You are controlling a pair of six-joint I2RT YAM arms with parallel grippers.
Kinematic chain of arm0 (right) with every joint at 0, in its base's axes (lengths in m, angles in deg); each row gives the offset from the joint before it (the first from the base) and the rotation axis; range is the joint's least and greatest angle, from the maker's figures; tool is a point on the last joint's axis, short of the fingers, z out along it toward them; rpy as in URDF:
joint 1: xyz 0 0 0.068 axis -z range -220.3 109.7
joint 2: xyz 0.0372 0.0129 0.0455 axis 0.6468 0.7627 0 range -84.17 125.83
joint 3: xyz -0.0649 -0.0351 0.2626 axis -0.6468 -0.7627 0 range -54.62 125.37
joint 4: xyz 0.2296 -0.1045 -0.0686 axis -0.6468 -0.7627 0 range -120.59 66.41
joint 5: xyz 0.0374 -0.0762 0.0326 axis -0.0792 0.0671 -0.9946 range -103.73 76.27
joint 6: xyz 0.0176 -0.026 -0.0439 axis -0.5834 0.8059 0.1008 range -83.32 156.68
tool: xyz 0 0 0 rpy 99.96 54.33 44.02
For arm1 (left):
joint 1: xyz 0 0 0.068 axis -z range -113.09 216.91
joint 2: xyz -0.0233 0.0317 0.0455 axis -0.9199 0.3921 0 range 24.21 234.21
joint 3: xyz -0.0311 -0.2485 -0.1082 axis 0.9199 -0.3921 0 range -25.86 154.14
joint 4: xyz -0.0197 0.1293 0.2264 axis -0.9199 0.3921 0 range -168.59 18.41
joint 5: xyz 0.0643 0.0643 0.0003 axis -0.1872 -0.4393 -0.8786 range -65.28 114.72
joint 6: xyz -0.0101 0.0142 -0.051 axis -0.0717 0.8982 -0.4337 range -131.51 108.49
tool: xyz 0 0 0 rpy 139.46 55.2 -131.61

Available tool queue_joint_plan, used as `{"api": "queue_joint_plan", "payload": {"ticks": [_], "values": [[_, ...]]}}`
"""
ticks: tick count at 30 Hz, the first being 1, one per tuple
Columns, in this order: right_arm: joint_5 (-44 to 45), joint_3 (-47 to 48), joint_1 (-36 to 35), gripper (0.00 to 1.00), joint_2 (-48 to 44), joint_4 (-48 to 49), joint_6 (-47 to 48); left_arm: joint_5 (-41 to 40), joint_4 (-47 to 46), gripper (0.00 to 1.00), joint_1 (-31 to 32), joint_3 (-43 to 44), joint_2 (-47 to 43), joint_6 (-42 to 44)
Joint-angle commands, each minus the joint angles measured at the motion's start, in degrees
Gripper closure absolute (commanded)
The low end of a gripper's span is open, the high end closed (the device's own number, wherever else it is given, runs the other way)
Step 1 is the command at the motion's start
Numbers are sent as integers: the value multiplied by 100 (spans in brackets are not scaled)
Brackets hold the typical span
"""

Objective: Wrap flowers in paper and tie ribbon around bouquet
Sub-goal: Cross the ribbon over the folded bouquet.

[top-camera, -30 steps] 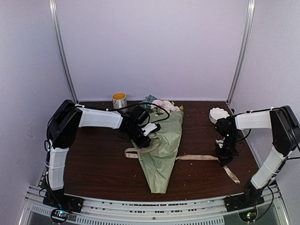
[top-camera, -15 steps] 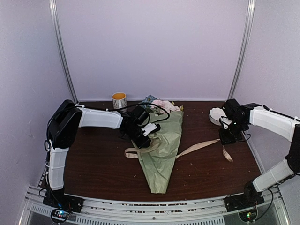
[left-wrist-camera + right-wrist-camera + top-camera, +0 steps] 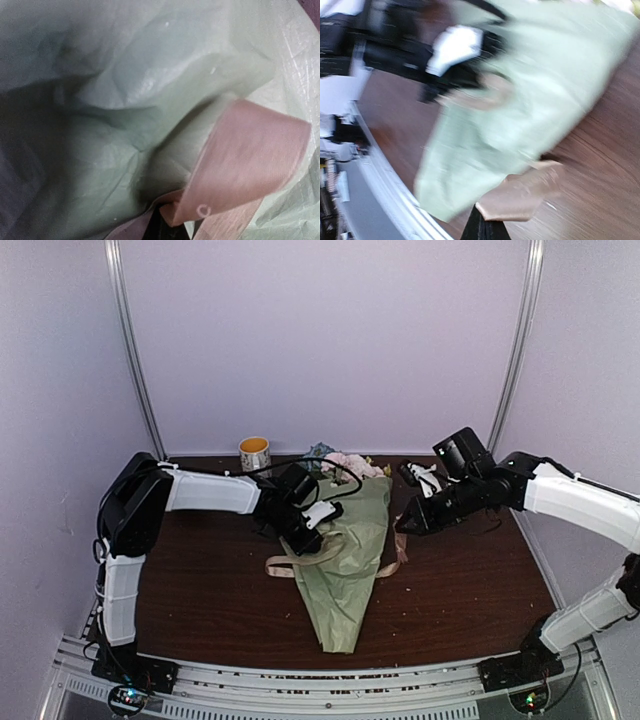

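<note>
Sage-green paper (image 3: 365, 520) wraps the bouquet (image 3: 340, 590), which lies on the dark table (image 3: 200, 590) with its blooms (image 3: 345, 464) at the far end. The left gripper (image 3: 308, 540) is clamped tight on the ribbon (image 3: 288, 567) at the cone's left side, and the right gripper (image 3: 403, 527) pinches the ribbon's other end just beside the cone's right edge.

Bouquet (image 3: 348, 575): sage-green paper cone, lying flat, tip pointing to near side, pink/white blooms (image 3: 345, 464) at far wide end. Ribbon (image 3: 296, 565): beige, flat, crosses cone mid-body, looped at left.

Overhead view faces down; both close wrist views share the bouquet (image 3: 350, 540).
</note>
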Motion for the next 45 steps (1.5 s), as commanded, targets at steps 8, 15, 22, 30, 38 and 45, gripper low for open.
{"api": "queue_joint_plan", "payload": {"ticks": [8,15,22,30,38,45], "values": [[-1977,430,-535,100,1568,3878,-1621,520,-940,100,-252,-471,-766,-430],[-1979,1194,-540,100,2469,4160,-1908,25,-1690,100,-399,-1571,-1724,-691],[-1834,2071,-531,100,3327,3795,-1819,-532,-1893,100,-406,-2581,-2690,-642],[-1735,3303,-608,100,4392,3343,-1904,-1522,-1118,100,-335,-3408,-3878,-174],[-1744,3441,-710,100,4779,3534,-2188,-804,-1379,100,-87,-4012,-4866,351],[-1639,3486,-716,100,4851,3450,-2221,525,-1255,100,396,-3667,-4939,880]]}}
